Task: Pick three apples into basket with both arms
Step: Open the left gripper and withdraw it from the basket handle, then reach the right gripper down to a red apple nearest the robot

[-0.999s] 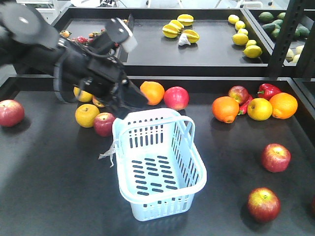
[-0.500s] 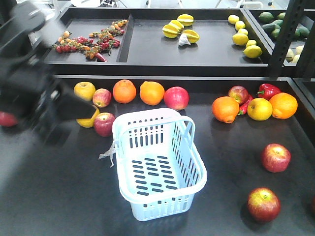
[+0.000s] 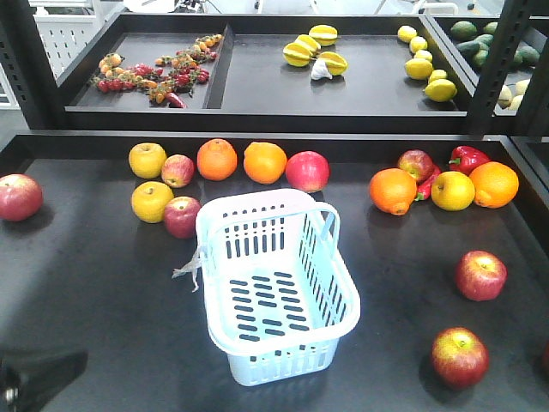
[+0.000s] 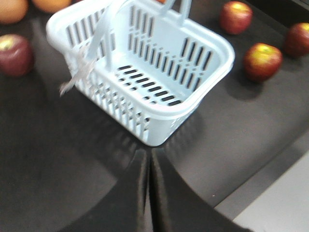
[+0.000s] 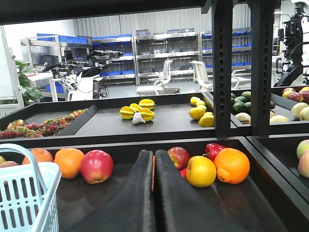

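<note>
Starting far left, an apple (image 3: 17, 196) lies at nine o'clock of the basket (image 3: 274, 365), another apple (image 3: 181, 216) just beside at ten, two apples (image 3: 480, 275) at four. Basket empty: three picks remain. The left gripper (image 4: 148, 152) and right gripper (image 5: 153, 153) are pressed together, empty.

L gripper (image 4: 149, 153) — pinched closed; R gripper (image 5: 154, 155) same (fingers touching)

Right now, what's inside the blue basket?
Nothing: the basket shows only its bare slotted floor in the front and left wrist views. A thin strip of floor under the near rim is covered from the front.
</note>
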### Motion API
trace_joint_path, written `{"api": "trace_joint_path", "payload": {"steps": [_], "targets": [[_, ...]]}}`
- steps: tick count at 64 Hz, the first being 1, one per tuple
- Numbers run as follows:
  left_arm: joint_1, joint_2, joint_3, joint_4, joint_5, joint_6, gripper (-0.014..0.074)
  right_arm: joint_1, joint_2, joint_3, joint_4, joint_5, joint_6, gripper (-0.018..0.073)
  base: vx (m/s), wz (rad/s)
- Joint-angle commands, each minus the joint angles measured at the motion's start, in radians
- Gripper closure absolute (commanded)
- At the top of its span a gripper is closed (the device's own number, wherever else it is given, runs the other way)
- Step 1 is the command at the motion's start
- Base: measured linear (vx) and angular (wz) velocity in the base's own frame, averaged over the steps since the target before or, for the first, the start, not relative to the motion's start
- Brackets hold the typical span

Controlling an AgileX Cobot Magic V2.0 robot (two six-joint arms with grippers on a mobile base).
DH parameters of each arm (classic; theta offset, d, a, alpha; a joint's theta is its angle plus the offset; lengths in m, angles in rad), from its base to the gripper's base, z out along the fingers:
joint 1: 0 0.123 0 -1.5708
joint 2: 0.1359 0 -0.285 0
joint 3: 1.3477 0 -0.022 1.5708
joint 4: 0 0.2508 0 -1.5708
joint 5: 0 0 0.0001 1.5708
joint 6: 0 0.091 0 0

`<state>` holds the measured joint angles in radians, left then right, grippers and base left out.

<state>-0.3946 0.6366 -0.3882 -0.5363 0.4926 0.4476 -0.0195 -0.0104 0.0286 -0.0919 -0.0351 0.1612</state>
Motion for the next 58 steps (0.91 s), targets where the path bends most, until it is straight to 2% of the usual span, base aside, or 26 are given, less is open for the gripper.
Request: {"api": "trace_joint_path", "payload": {"steps": [1, 10, 25, 30, 37, 48, 53, 58], "targets": [[-0.005, -0.052, 0.082, -0.034, -0.154, -0.063, 0.0604, -0.005, -0.008, 0.014, -0.009, -0.075, -0.006, 0.0564, 0.0, 0.0], [-0.005, -0.08, 0.169, -0.035, -0.19, -0.114, 0.0604, -0.005, -0.008, 0.014, -0.009, -0.075, -0.006, 0.0564, 0.0, 0.0], [-0.005, -0.08, 0.17, -0.04, -0.212, -0.117, 0.0604, -0.005, -0.008, 0.014, -0.001, -0.093, 0.016, 0.0564, 0.0, 0.0], [-0.005, -0.08, 0.17, -0.04, -0.212, -0.117, 0.0604, -0.005, -0.008, 0.014, 0.04, -0.133, 0.081, 0.0564, 0.0, 0.0], [-0.005, -0.08, 0.17, -0.04, -0.211, -0.117, 0.0604, -0.005, -0.008, 0.013, 0.141, -0.205, 0.241, 0.0564, 0.0, 0.0], [-0.005, -0.08, 0.17, -0.04, -0.212, -0.117, 0.0604, -0.001, -0.008, 0.0, 0.253, -0.339, 0.402, 0.0564, 0.0, 0.0], [-0.005, -0.08, 0.17, -0.04, -0.212, -0.117, 0.0604, 0.001, -0.008, -0.055, 0.251, -0.309, 0.433, 0.0564, 0.0, 0.0], [-0.005, -0.08, 0.17, -0.04, -0.212, -0.117, 0.0604, 0.001, -0.001, -0.164, 0.202, -0.163, 0.423, 0.0562, 0.0, 0.0]]}}
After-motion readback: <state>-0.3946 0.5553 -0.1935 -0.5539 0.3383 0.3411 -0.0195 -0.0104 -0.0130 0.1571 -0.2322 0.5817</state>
